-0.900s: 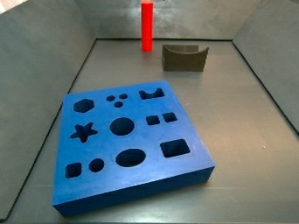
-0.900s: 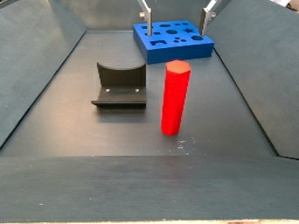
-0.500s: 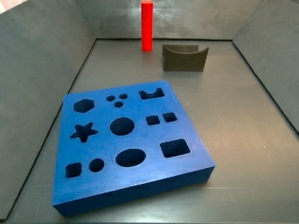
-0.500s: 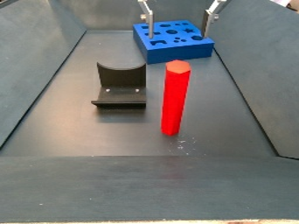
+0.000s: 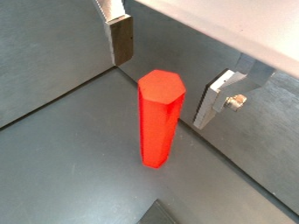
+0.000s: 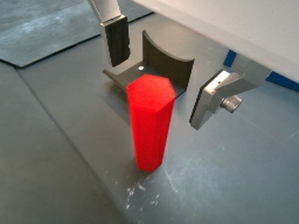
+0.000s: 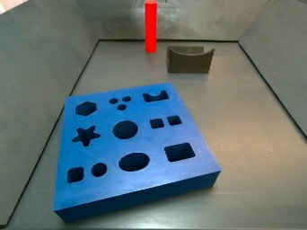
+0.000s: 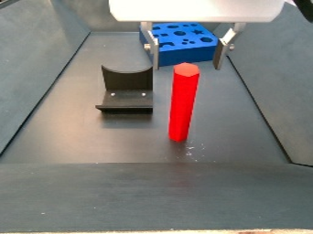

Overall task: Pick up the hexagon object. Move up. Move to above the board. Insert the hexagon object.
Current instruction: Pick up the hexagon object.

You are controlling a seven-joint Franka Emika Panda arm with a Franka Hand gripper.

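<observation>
Red and smooth, the tall hexagonal peg is seen standing upright on the dark grey floor, nearest of all in a side view. Just beside it and slightly farther back, the dark L-shaped fixture is set on its base plate. Above and behind the peg, the gripper is hung with its flat silver fingers spread wide; in both wrist views the peg is flanked by the plates without being touched. Beyond the peg and fixture, the thick bright-blue board with shaped cut-outs is laid flat, partly hidden by the gripper's white body.
</observation>
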